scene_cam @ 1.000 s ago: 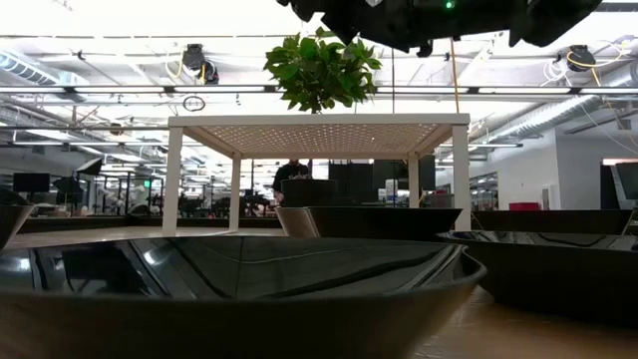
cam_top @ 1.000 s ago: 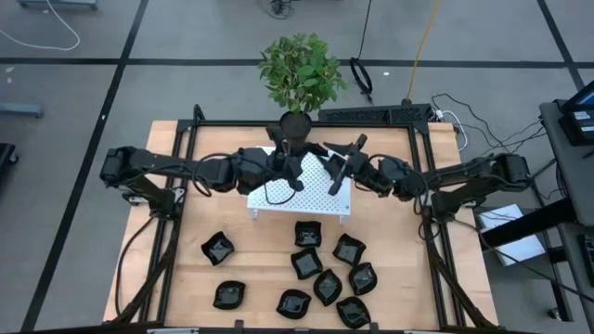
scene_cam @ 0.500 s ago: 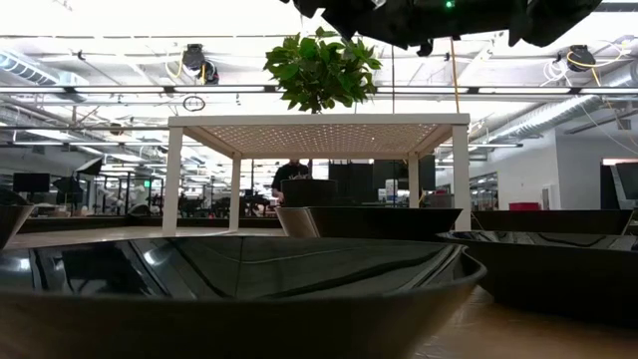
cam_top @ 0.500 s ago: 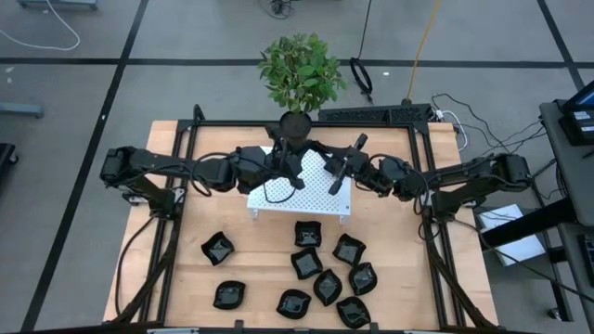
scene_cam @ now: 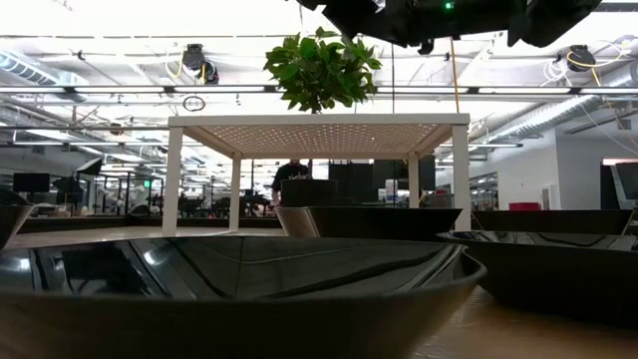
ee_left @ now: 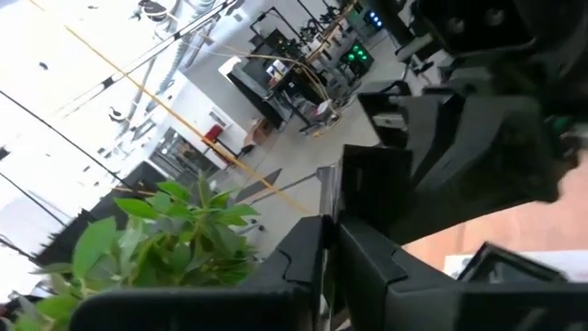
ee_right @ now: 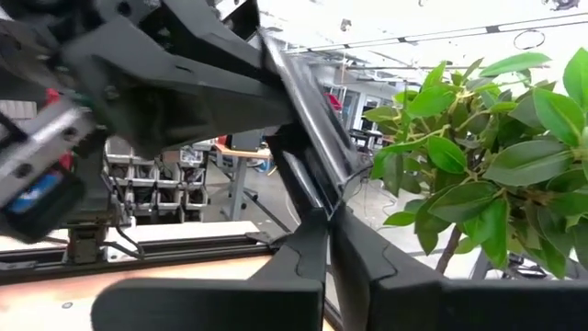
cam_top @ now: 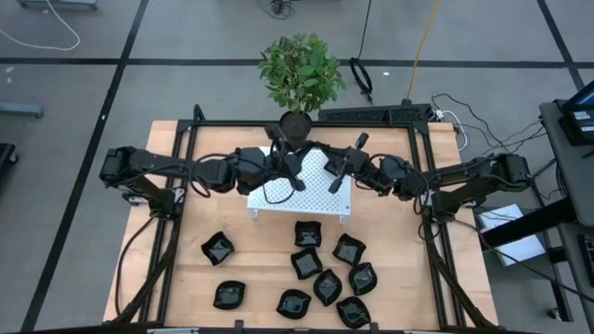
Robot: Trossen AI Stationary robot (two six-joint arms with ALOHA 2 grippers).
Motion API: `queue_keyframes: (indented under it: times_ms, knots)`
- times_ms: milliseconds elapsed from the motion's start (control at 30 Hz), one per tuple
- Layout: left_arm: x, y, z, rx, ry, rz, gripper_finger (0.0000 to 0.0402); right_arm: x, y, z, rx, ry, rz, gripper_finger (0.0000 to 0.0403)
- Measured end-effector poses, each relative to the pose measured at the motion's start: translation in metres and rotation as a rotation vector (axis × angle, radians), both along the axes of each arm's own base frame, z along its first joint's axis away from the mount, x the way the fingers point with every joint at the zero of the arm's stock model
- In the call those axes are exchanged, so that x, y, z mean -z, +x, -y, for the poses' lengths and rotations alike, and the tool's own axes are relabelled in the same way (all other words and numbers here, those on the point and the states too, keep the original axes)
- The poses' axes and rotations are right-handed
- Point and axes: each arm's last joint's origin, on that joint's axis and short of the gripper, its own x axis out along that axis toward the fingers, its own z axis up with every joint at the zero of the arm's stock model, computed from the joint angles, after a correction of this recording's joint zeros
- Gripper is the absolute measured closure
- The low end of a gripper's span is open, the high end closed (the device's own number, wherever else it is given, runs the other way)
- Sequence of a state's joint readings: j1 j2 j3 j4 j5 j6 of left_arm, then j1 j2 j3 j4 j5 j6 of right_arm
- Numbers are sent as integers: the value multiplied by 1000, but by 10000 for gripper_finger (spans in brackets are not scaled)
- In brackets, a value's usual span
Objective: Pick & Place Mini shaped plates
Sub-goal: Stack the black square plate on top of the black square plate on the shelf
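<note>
A: What changed?

B: The right gripper [ee_right: 326, 219] has gone from spread to pressed together. Both arms have stayed high over the platform [cam_top: 320, 190], by the plant [cam_top: 302, 70].

A: Pinching what?

B: A thin dark plate [ee_right: 308, 101], seen edge-on, it seems. It runs from between the right gripper's fingers up to the left gripper [ee_left: 329, 230], whose fingers also look pinched on it. I'd call it a handover in mid-air.

A: So how far along?

B: Early, I'd judge. No plate shows on the bare part of the platform, though the arms hide some of it. The other plates [cam_top: 307, 234] still lie loose on the desk [cam_top: 408, 278], in front of the platform.

A: Count?

B: Nine plates on the desk: two on the left, seven bunched centre-right. One more in the air makes ten in sight. One platform, one plant, two arms.
</note>
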State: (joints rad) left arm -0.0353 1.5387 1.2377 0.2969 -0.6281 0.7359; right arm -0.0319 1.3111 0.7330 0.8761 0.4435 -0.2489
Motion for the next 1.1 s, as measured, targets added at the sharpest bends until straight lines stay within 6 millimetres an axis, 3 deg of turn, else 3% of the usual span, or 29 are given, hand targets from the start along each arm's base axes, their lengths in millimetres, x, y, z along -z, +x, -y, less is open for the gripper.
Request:
queue_keyframes:
  times_ms: [233,467,667,867,1000,1100]
  knots:
    - [3,1,10,77,-79,19,315,0,0,0,-4,-7,-4,403]
    - [12,-1,17,127,-279,-13,173,1,0,0,-3,-19,-23,403]
    - [-5,-21,21,208,-469,-81,84,3,1,0,-1,-14,-44,403]
    - [-28,-64,21,257,-567,-122,51,-9,-4,8,25,24,-164,403]
    - [-32,-87,17,215,-606,-157,48,-34,-5,20,63,81,-348,403]
    - [-25,-98,15,185,-618,-160,48,-57,-7,31,-1,152,-465,403]
